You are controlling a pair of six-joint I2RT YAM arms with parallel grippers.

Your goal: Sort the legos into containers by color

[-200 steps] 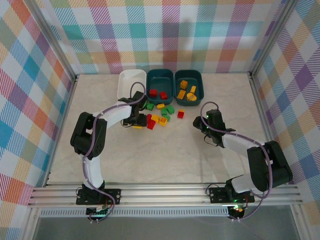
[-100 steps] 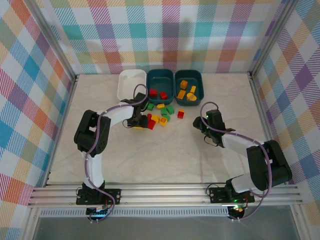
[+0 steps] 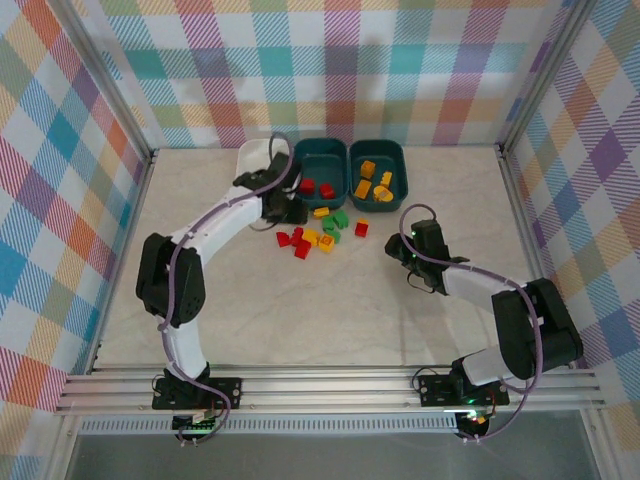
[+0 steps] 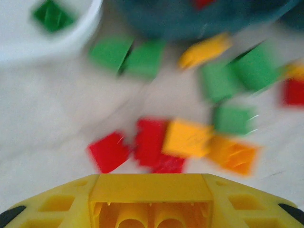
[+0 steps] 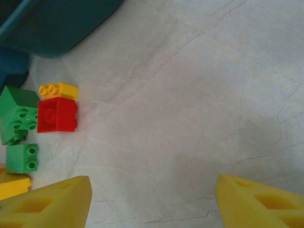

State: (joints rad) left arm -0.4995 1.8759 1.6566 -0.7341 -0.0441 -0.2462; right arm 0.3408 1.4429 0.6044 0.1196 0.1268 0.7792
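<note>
- The three containers stand in a row at the far edge of the tabletop (image 3: 300, 310). Each has its long axis running near to far.
- The white tub (image 3: 252, 165) is on the left, the middle teal tub (image 3: 320, 158) holds red legos, and the right teal tub (image 3: 395, 155) holds yellow-orange ones.
- The left arm crosses the white tub's near right corner and hides part of it in the top view. The left wrist view shows a green lego (image 4: 52, 15) lying inside that tub.
- The loose legos (image 3: 320, 232) lie scattered on the tabletop just in front of the teal tubs, with red, yellow, orange and green mixed and pointing every way.
- The left gripper (image 3: 288, 212) hangs over the left end of that scatter, closed on a yellow lego (image 4: 149, 190). The brick's long axis runs across between the fingers and its hollow underside faces the wrist camera.
- The left wrist view is smeared, so brick edges and studs there are hard to make out.
- The right gripper (image 5: 152, 187) hovers low over bare tabletop to the right of the scatter, fingers wide apart and holding nothing.
- In its view a red lego (image 5: 57, 115) lies on its side, touching a small yellow one (image 5: 58, 90) behind it. Green bricks are cut off at the left edge.
- Any lettering on the studs is too small to read.
</note>
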